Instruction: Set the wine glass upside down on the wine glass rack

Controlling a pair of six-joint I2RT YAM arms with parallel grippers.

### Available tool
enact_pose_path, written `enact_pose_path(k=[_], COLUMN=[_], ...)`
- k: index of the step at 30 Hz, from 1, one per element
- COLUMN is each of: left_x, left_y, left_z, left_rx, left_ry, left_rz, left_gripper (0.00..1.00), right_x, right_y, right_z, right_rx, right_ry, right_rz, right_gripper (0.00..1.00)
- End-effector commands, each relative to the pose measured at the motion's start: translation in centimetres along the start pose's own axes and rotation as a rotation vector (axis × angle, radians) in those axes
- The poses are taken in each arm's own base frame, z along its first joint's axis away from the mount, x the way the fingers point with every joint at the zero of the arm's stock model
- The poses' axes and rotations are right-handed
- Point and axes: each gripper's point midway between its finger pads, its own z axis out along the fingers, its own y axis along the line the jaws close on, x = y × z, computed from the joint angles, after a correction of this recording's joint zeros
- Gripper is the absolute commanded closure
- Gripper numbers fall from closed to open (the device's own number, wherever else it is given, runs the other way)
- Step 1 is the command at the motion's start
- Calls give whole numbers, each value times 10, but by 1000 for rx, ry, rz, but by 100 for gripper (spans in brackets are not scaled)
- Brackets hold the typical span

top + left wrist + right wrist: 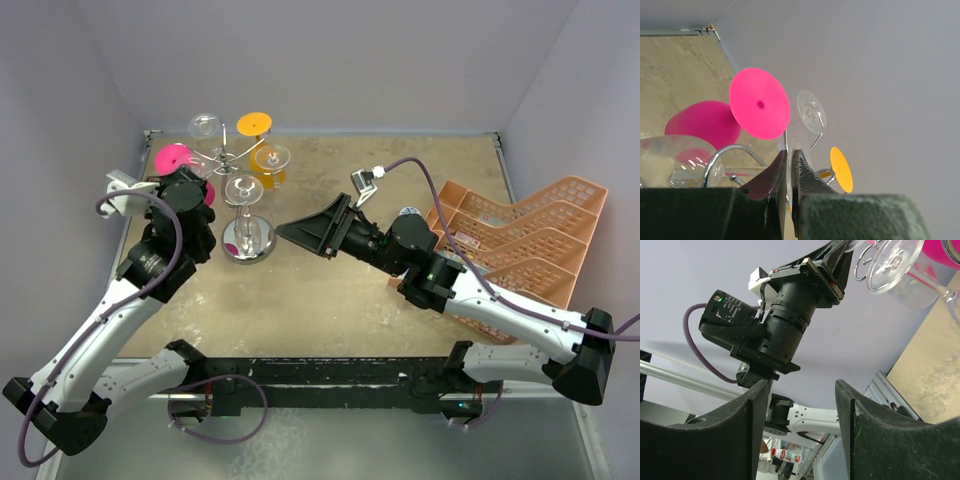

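Note:
My left gripper (791, 152) is shut on the thin foot of a clear wine glass (670, 160); the foot shows edge-on between the fingers. In the top view this wine glass (243, 205) hangs foot up and bowl down, up and to the left of the round mirror base of the wine glass rack (250, 250), with its foot in the left gripper (210, 215). A chrome arm of the rack (732, 149) curves beside the stem. A pink glass (175, 160), an orange glass (262, 150) and a clear glass (205, 127) hang around the rack top. My right gripper (290, 232) is open and holds nothing; it lies to the right of the rack.
A peach plastic crate (520, 240) lies at the right side of the table, behind the right arm. Grey walls close in the back and both sides. In the right wrist view, between the fingers (755, 415), the left arm's white link (775, 325) shows.

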Motion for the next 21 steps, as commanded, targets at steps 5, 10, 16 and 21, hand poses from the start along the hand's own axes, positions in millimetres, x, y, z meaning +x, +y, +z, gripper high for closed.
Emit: enact_pose_path(k=[5,10,16,21], left_x=[-48,-52,-59,-62], left_y=[-8,-2,2,6], left_z=[-9,-12,-17,-24], left_rx=[5,-4,0,18], left_ry=[-92,-92,-75,-41], left_rz=[-75,-74,-63,-50], left_gripper=[100,100,100,100], right_x=[-8,-8,-8,-7], right_y=[19,18,16,15], right_z=[-2,0,0,0], right_rx=[-52,-52,-48,-46], right_ry=[-27,-30,-31,-32], right_rz=[-19,-20,-19,-18], right_gripper=[43,43,43,43])
